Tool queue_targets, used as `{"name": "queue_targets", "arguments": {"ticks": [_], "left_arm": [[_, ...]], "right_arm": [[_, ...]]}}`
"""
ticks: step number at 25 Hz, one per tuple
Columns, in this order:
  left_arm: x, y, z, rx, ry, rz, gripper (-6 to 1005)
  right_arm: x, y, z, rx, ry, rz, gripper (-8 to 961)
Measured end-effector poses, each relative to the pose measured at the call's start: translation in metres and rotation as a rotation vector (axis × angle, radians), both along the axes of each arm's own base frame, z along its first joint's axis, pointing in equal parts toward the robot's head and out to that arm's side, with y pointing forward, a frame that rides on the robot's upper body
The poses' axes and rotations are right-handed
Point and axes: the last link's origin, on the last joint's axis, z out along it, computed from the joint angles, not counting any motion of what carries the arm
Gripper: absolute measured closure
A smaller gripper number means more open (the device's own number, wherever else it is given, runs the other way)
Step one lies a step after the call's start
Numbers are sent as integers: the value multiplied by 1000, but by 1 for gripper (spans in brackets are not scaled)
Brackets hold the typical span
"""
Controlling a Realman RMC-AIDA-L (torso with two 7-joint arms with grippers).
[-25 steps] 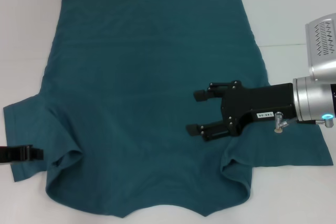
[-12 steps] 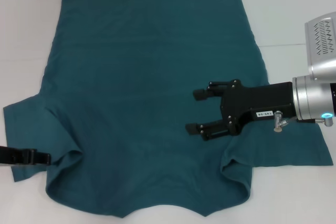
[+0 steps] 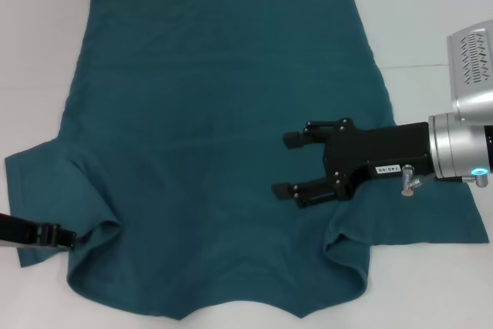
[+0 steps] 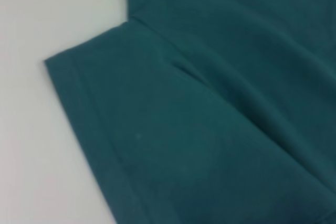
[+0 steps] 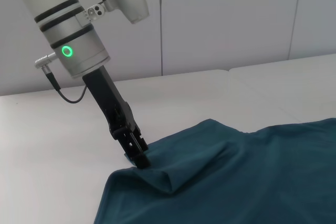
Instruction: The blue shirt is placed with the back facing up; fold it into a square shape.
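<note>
Blue shirt (image 3: 223, 136) lies spread flat across the white table (image 3: 431, 5), filling most of the head view; hem toward the top of the frame, collar edge at the bottom centre, sleeves out at lower left and lower right. No fold made yet, by the look of it.

Right gripper (image 3: 286, 164) hovers over the shirt body, centre-right of the frame, fingers pointing toward frame left. Jaws spread wide, nothing between them. Probably parked there to stay clear of the sleeve, or ready to pin the cloth; the tips are clear of the fabric.

Left gripper (image 3: 60, 237) comes in low from the lower-left edge, tip at the left sleeve where it bunches near the armpit. Seen far off in the right wrist view (image 5: 137, 157), the tip sits right at a raised ridge of fabric, so it's likely going for a pinch there. It is part open, not closed on cloth.

My read: sleeve fold-in is the step in hand. The soft knit may drag and wrinkle.
</note>
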Motion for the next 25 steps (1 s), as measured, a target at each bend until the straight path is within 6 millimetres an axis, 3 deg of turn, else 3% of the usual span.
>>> {"name": "queue_targets", "arguments": {"ticks": [25], "left_arm": [[-11, 2, -2, 30, 32, 13, 386]], "right_arm": [[-1, -1, -3, -10, 1, 1, 38]]}}
